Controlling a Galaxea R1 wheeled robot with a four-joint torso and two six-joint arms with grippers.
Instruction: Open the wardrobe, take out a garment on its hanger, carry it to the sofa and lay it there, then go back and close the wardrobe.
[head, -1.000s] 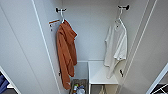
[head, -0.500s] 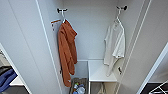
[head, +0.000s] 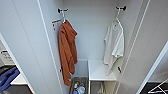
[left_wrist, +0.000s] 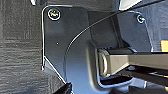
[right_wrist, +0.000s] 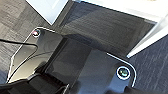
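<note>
wardrobe (head: 85, 37): my head view cuts its doors at the edges | garment (head: 114, 46): hanger (head: 117, 18) mostly buried in the cloth, hook blurred | basket (head: 79, 86) under orange garment (head: 67, 53): contents too blurred to name, cut at bottom | my tool fingers: can't make them out in either wrist view

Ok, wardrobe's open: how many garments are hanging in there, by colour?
Orange: 1, the hooded garment on the left hook.
White: 1, the short-sleeved shirt on its hanger at the right hook.
Total: 2 hanging in the wardrobe.
</note>
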